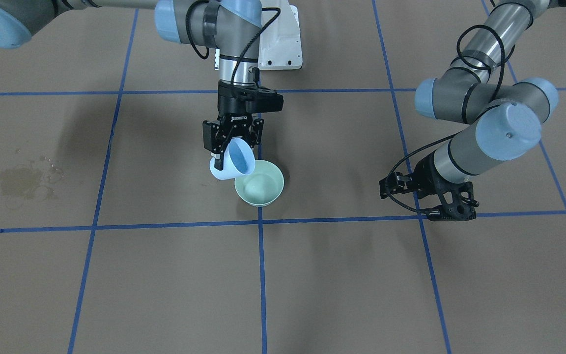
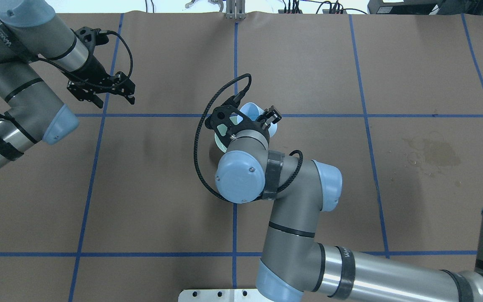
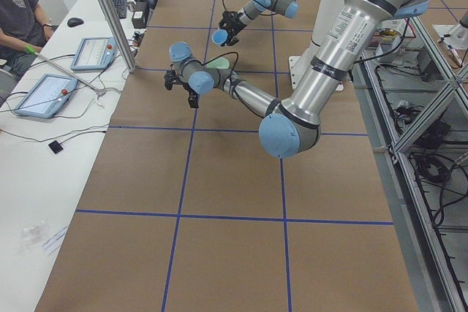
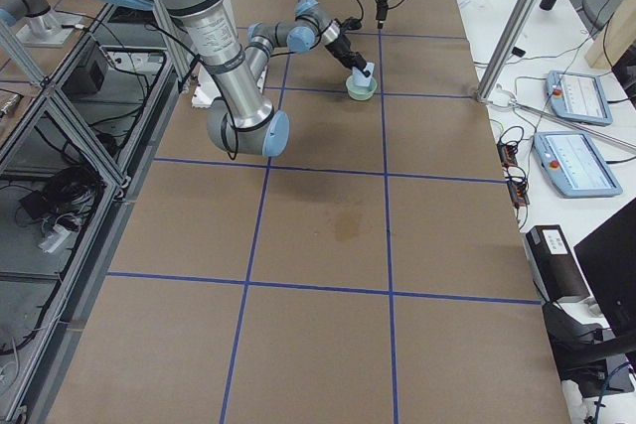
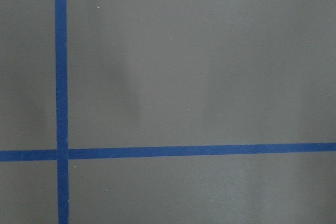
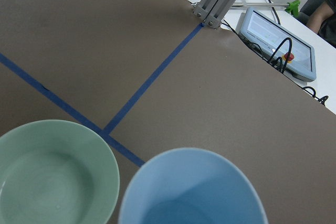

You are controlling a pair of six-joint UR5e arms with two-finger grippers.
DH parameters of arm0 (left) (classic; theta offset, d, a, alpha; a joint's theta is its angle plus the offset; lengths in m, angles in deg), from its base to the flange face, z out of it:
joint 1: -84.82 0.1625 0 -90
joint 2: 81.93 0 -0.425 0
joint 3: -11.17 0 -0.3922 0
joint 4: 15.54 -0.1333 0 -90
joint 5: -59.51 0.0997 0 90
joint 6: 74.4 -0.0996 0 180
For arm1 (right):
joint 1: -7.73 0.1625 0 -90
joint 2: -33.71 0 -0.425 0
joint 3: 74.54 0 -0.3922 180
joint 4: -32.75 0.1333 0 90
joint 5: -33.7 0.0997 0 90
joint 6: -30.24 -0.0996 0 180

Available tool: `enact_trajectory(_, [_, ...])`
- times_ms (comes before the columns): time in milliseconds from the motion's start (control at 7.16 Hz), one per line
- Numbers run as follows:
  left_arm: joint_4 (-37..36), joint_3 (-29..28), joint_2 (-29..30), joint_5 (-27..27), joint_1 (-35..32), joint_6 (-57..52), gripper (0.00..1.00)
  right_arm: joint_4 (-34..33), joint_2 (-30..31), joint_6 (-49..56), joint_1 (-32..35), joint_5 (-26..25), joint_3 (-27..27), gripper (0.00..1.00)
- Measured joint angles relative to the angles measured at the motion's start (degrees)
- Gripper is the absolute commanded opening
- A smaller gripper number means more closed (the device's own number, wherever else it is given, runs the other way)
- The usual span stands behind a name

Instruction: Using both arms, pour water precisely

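My right gripper (image 1: 234,145) is shut on a light-blue cup (image 1: 238,160) and holds it tilted, mouth toward a pale green bowl (image 1: 263,199) on the table just below and beside it. In the right wrist view the cup (image 6: 194,192) and the bowl (image 6: 105,150) sit side by side. The bowl bottom shows only a faint sheen, and I cannot tell water from glaze. No stream shows. My left gripper (image 2: 115,100) is open and empty, hovering far off over bare table; it also shows in the front view (image 1: 425,196).
A wet stain (image 1: 22,179) marks the brown table paper on my right side. Blue tape lines grid the table. The white pedestal (image 1: 280,44) stands at the robot's edge. An operator (image 3: 18,12) and tablets sit beyond the far edge.
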Motion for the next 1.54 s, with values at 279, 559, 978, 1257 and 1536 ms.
enact_trajectory(279, [0.06, -0.36, 0.07, 0.00, 0.04, -0.03, 1.00, -8.75, -4.51, 7.22, -0.14, -1.47, 4.22, 0.00])
enact_trajectory(559, [0.09, -0.95, 0.10, 0.00, 0.11, -0.03, 1.00, -12.39, -6.03, 13.26, -1.09, -4.71, 7.70, 0.00])
enact_trajectory(978, [2.11, -3.02, 0.18, 0.00, 0.08, 0.09, 1.00, -15.66, -7.16, 21.51, -1.81, -6.36, 9.50, 0.00])
enact_trajectory(1257, [2.88, -3.62, 0.14, 0.00, 0.08, 0.13, 1.00, -19.16, -8.35, 25.93, -1.90, -6.52, 10.00, 0.00])
enact_trajectory(1536, [3.05, -3.65, 0.02, -0.04, 0.08, 0.19, 1.00, -22.05, -8.65, 28.63, -1.94, -6.61, 10.20, 0.00])
